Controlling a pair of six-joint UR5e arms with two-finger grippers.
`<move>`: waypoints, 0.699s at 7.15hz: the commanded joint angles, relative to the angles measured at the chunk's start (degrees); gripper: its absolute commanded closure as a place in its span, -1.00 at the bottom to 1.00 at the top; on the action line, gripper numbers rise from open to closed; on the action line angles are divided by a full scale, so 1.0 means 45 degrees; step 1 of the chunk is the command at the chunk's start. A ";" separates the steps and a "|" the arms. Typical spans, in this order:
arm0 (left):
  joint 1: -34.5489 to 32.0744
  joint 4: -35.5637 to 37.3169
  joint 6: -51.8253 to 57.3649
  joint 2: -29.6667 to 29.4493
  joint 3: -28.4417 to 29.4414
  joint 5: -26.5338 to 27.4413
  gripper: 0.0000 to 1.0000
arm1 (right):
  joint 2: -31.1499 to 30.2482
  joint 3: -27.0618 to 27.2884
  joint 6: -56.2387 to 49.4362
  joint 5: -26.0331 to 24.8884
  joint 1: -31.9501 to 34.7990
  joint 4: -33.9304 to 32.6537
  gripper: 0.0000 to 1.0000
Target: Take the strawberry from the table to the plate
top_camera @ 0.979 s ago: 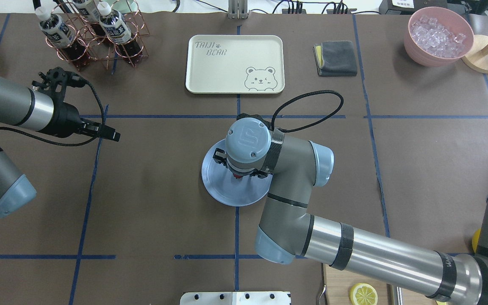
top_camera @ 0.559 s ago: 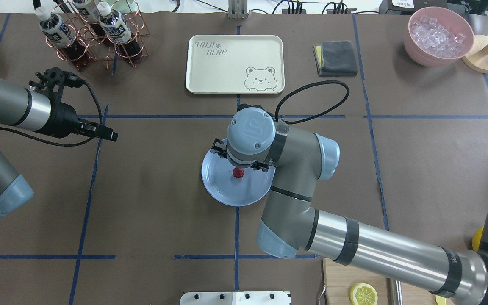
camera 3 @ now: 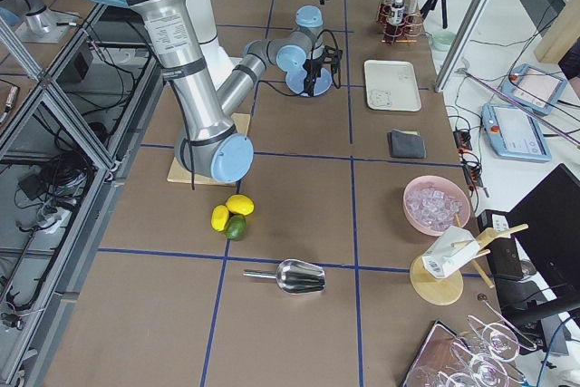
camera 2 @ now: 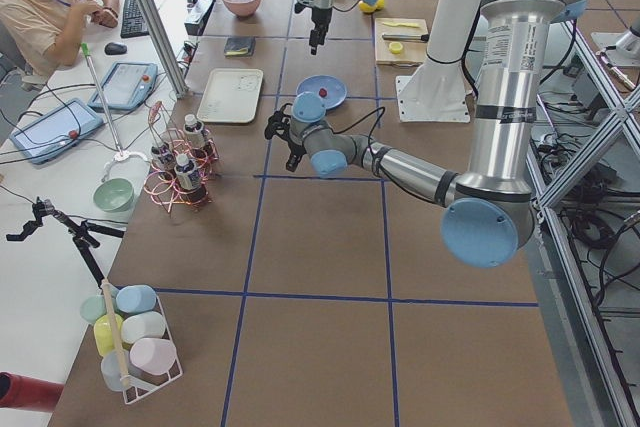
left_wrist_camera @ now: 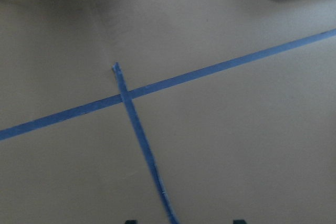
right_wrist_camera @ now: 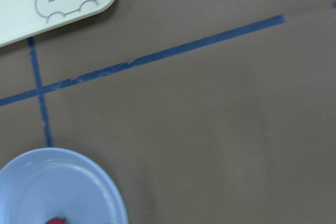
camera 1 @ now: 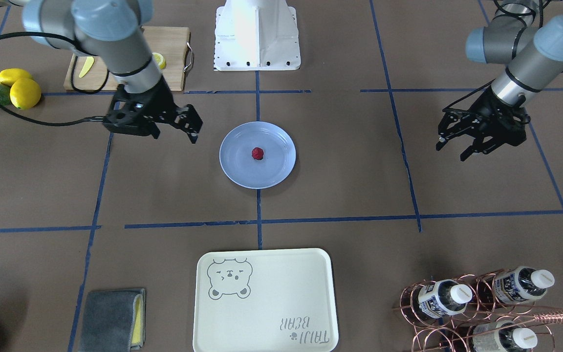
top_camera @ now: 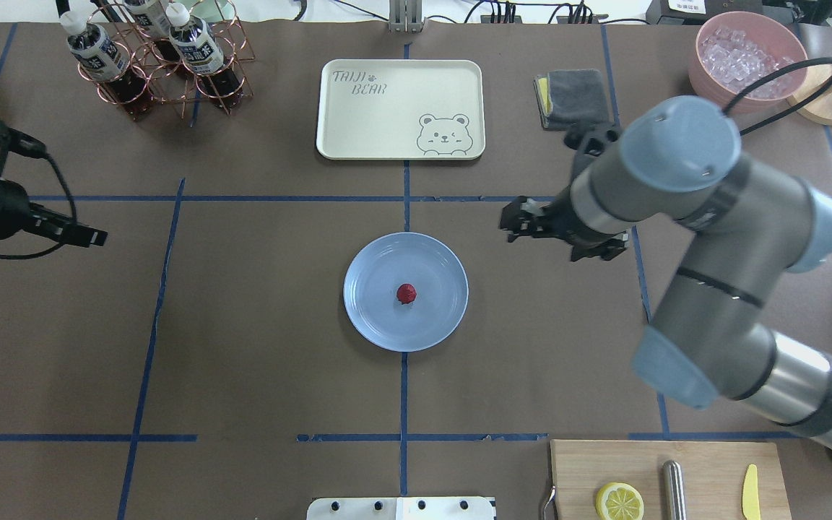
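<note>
The strawberry (top_camera: pixel 406 292) (camera 1: pixel 257 153), small and dark red, lies near the middle of the light blue plate (top_camera: pixel 373 303) (camera 1: pixel 240 168) on the brown-paper table (top_camera: pixel 257 325). My right gripper (top_camera: pixel 542 242) (camera 1: pixel 174 137) hangs open and empty above the table, off to the plate's right in the overhead view. Far over at the table's left side, my left gripper (camera 1: pixel 452 150) (top_camera: pixel 91 235) is open too, with nothing in it. In the right wrist view the plate (right_wrist_camera: pixel 79 182) fills the lower left corner, and the strawberry (right_wrist_camera: pixel 55 220) just shows at the bottom edge.
A cream bear-print tray (top_camera: pixel 400 108) lies beyond the plate, a grey cloth (top_camera: pixel 573 97) to its right. A copper rack of bottles (top_camera: pixel 163 65) stands back left, a pink bowl of ice (top_camera: pixel 748 61) back right. A cutting board (top_camera: pixel 669 484) carries a lemon half. Lemons (camera 1: pixel 20 88) sit near it.
My right gripper has let go of the strawberry, risen off the plate and swung away to the right. The strawberry stays on the plate. My left arm has drawn back to the left.
</note>
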 commanded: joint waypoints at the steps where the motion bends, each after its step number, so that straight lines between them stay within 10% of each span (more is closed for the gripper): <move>1: -0.2511 0.0776 0.3766 0.0981 0.0472 -0.1046 -0.37 | -0.3040 0.1130 -0.4607 0.1917 0.2828 -0.0027 -1.00; 4: -0.6477 0.4966 0.9350 0.0964 0.0515 -0.2030 -0.53 | -0.5780 0.0433 -1.1817 0.3910 0.7260 -0.0066 -1.00; 5: -0.7282 0.5813 1.0083 0.0944 0.0476 -0.2050 -1.00 | -0.6580 0.0294 -1.3404 0.4264 0.8202 -0.0066 -1.00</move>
